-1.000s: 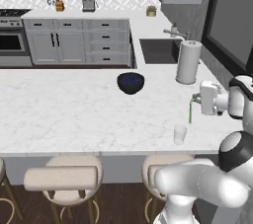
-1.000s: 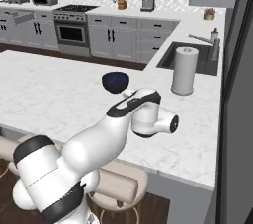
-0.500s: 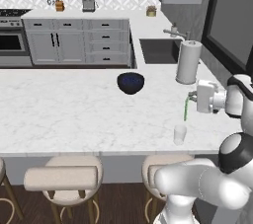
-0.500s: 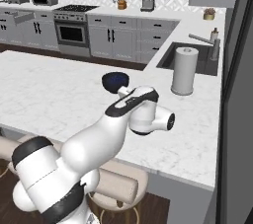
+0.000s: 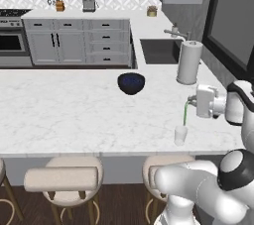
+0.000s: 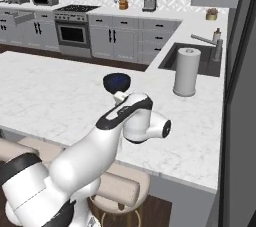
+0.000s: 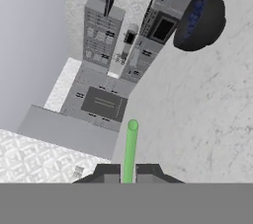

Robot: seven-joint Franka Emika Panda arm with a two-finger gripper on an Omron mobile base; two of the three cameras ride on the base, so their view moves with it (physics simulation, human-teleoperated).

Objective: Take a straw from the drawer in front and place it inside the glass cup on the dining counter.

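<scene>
**Green straw held upright over the little glass**

The thin light-green drinking straw (image 5: 185,114) hangs almost upright at the near right end of the long white marble-look desk (image 5: 64,115), its bent tip at the top turned toward the robot's wrist. Its lower end reaches down to the mouth of the small clear glass tumbler (image 5: 180,135), which stands near the front edge of the desk; whether the end is actually inside the rim I cannot tell from here. In the hand view the straw (image 7: 130,151) runs straight out from between the two dark finger tips.

The end effector (image 7: 128,172) is clamped together on the straw, fingers pressed against it on both sides. In the left base view the end effector (image 5: 190,103) points sideways, toward the left of that picture, gripping the straw close to its upper bend.

The white arm comes up from the base in a bulky curve, and its forearm lies roughly level above the desk's right end, with the wrist block just right of the straw. In the right base view the arm's bent elbow and wrist cover the spot where the tumbler stands.

Farther back on the desk sits a dark blue round bowl (image 5: 131,83), well apart from the tumbler. A white paper-towel roll (image 5: 189,63) stands upright behind it to the right, beside the dark sink (image 5: 159,50).
</scene>
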